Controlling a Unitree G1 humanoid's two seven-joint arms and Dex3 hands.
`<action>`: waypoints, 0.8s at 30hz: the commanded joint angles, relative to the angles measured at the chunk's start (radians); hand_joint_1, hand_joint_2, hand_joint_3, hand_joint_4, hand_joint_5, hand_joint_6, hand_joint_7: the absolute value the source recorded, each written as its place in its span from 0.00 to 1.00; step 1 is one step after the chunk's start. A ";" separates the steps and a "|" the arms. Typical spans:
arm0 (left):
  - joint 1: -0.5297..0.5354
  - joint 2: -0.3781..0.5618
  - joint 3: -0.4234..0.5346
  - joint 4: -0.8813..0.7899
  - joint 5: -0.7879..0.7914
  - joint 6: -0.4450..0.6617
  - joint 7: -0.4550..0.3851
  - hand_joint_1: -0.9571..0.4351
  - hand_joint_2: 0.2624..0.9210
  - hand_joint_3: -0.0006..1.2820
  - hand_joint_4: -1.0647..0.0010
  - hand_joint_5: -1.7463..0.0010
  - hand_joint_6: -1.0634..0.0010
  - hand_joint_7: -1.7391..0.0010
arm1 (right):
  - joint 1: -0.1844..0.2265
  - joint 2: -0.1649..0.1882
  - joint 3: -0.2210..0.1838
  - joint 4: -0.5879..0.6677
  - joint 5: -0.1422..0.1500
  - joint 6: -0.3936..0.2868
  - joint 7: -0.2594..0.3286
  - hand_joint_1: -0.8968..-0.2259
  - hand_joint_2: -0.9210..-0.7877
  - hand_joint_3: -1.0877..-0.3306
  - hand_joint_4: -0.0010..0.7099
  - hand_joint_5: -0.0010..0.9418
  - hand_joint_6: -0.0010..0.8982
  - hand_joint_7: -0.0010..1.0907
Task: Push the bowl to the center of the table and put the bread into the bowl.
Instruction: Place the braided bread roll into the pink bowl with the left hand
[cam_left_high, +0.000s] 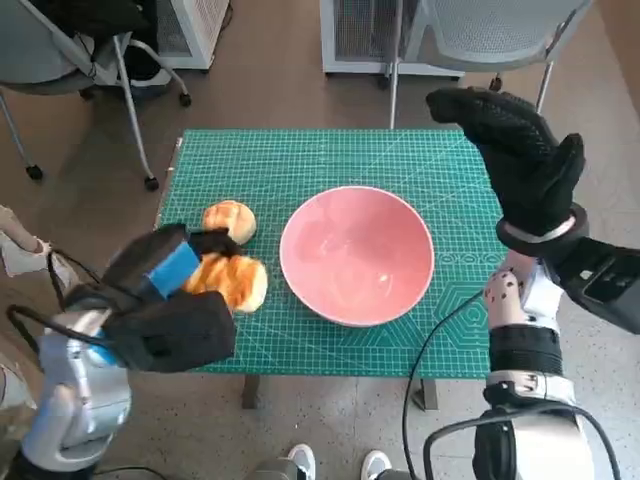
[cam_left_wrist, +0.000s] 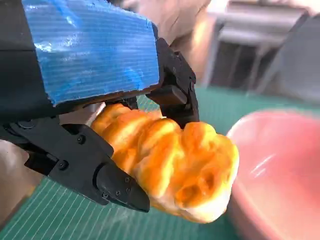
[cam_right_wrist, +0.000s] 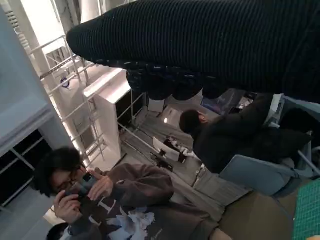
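A twisted golden bread (cam_left_wrist: 170, 165) is gripped by the left hand (cam_left_high: 165, 300), clamped between the black fingers (cam_left_wrist: 100, 172) below it and the part of the hand under the blue tape (cam_left_wrist: 90, 47) above it; the loaf's free end projects toward the bowl (cam_left_high: 357, 255). In the head view this bread is seen over the left part of the green mat (cam_left_high: 300, 165), just beside the bowl's rim, lifted clear of the mat. The pink bowl is shown near the middle of the mat, with nothing in it. A second, rounder bread (cam_left_high: 230, 219) lies on the mat beyond the left hand. The right hand (cam_left_high: 515, 155) is raised over the mat's far right corner, fingers extended together, holding nothing and touching nothing. Two persons (cam_right_wrist: 125, 200) are seen in the right wrist view.
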 joint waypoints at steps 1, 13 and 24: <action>-0.096 0.007 0.008 -0.019 -0.014 -0.023 -0.008 0.69 1.00 0.05 0.34 0.34 0.42 0.33 | 0.001 0.001 0.001 0.015 0.001 0.007 0.006 0.42 0.00 0.45 0.25 0.00 0.01 0.46; -0.302 -0.083 -0.080 0.109 -0.003 -0.165 0.095 0.69 0.99 0.04 0.30 0.34 0.40 0.36 | 0.000 -0.006 0.000 0.007 0.005 0.011 0.010 0.41 0.00 0.45 0.25 0.00 0.00 0.48; -0.467 -0.219 -0.203 0.352 0.003 -0.340 0.200 0.69 0.94 0.13 0.39 0.24 0.41 0.38 | 0.005 -0.010 -0.003 0.003 0.014 0.010 0.015 0.40 0.00 0.46 0.26 0.00 0.00 0.48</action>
